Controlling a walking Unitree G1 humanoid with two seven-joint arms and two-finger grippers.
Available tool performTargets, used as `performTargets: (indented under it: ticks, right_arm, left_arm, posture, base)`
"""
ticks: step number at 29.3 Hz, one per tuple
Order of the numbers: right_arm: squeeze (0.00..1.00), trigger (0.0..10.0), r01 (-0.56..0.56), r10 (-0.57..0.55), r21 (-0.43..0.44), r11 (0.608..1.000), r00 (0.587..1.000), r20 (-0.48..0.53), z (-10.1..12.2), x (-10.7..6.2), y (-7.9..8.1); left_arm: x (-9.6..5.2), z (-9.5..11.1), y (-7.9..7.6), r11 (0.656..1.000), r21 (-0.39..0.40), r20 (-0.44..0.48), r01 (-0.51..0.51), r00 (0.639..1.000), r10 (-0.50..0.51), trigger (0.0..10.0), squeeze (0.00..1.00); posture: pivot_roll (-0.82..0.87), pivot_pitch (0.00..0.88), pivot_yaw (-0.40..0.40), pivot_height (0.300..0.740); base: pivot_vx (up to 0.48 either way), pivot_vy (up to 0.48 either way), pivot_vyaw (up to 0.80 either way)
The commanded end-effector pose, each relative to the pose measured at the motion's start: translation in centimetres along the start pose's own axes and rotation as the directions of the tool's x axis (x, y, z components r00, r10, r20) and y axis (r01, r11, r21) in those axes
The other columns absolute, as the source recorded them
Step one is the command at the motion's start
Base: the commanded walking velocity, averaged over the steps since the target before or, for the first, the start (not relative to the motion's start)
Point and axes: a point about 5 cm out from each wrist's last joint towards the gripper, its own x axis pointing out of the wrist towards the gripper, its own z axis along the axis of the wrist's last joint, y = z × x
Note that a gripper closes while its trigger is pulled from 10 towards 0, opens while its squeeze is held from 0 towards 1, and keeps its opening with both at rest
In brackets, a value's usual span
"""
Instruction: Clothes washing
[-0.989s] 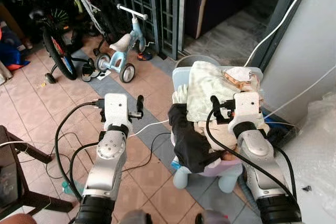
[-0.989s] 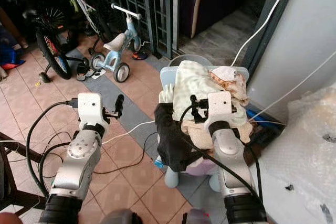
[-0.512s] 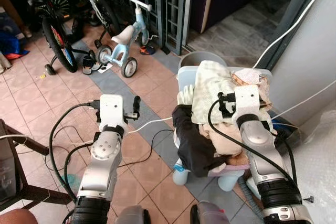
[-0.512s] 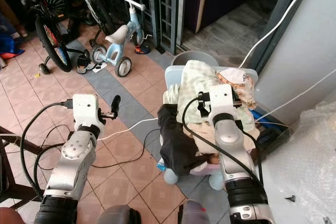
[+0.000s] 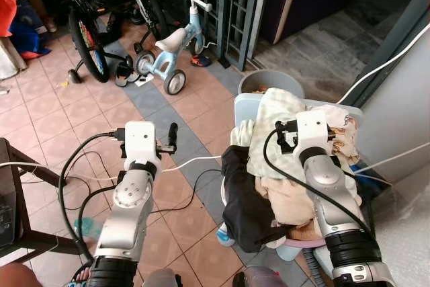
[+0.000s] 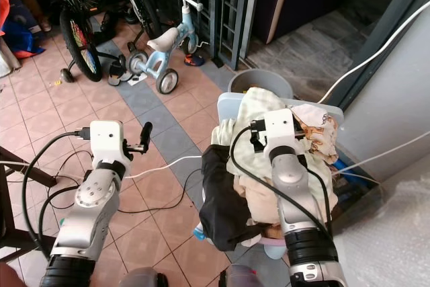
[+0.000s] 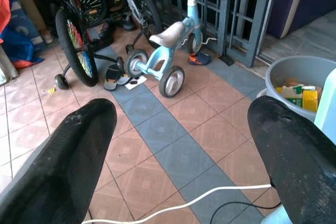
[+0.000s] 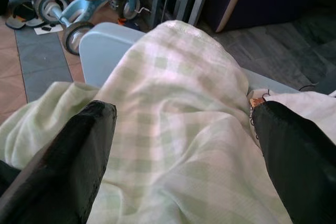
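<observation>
The right gripper (image 8: 181, 145) hovers low over a heap of laundry, its two black fingers (image 8: 73, 161) spread wide apart with a pale green checked cloth (image 8: 178, 108) lying between and beneath them. The fingers do not appear to be pinching the fabric. Seen from the head camera, this cloth tops the pile, which rests on a light blue plastic chair (image 5: 245, 109). A black garment (image 5: 245, 196) hangs down the pile's left side, and a cream and orange patterned cloth (image 5: 342, 132) lies on its right, just beside the silver right arm (image 5: 332, 199).

The left gripper (image 7: 184, 145) is held out over the tiled floor (image 5: 67, 119), well apart from the laundry, its fingers (image 7: 68, 150) also spread wide with nothing between them. A white cable (image 7: 184, 203) runs across the tiles below it. Black cables (image 5: 74, 186) loop on the floor beside the left arm (image 5: 131, 199).

Behind the chair stands a grey bucket (image 5: 272, 82) holding a few cartons. Farther off, near a dark metal grille (image 5: 222, 5), a small light blue tricycle (image 5: 171, 48) with a white seat stands beside a child's bicycle (image 5: 91, 25) with training wheels. A pair of sandals (image 7: 115, 74) lies between them. White cables (image 5: 396, 58) run across the grey wall on the right.
</observation>
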Motion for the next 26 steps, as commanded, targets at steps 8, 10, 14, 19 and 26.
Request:
performTargets:
  ticks: [8, 10, 14, 19, 26]
  right_arm:
    - [0.00, 1.8, 0.045, -0.060, -0.100, 0.994, 0.988, -0.143, -2.6, -0.1, -2.1]
    - [0.00, 0.0, 0.043, -0.060, -0.103, 0.994, 0.984, -0.165, -2.8, -0.2, -2.4]
    - [0.00, 0.0, -0.019, -0.008, -0.115, 0.993, 0.972, -0.233, -3.9, -0.6, -2.2]
    - [0.00, 0.0, -0.076, 0.034, -0.141, 0.987, 0.960, -0.279, -4.8, -0.9, -2.4]
    - [0.00, 0.0, -0.181, 0.115, -0.218, 0.959, 0.952, -0.284, -4.5, -1.0, -2.5]
  left_arm:
    - [-0.6, -0.1, -0.4, 1.000, -0.019, -0.013, 0.010, 1.000, -0.010, 10.0, 0.00]
    - [-0.6, -0.1, -0.4, 1.000, -0.014, -0.012, 0.009, 1.000, -0.009, 10.0, 0.00]
    - [-0.6, 0.0, -0.4, 1.000, -0.005, -0.014, 0.011, 1.000, -0.011, 10.0, 0.00]
    - [-0.5, 0.0, -0.3, 1.000, -0.002, -0.016, 0.013, 1.000, -0.013, 10.0, 0.00]
    - [0.0, 0.2, -0.2, 1.000, 0.014, -0.023, 0.024, 0.999, -0.024, 10.0, 0.00]
  posture:
    - [0.00, 0.143, 0.032, 0.740]
    - [0.00, 0.147, 0.033, 0.740]
    - [0.00, 0.148, 0.033, 0.740]
    - [0.00, 0.154, 0.032, 0.740]
    - [0.00, 0.168, 0.060, 0.740]
  base:
    - [0.000, 0.000, 0.00]
    - [0.000, 0.000, 0.00]
    - [0.000, 0.000, 0.00]
    - [0.000, 0.000, 0.00]
    - [0.000, 0.000, 0.00]
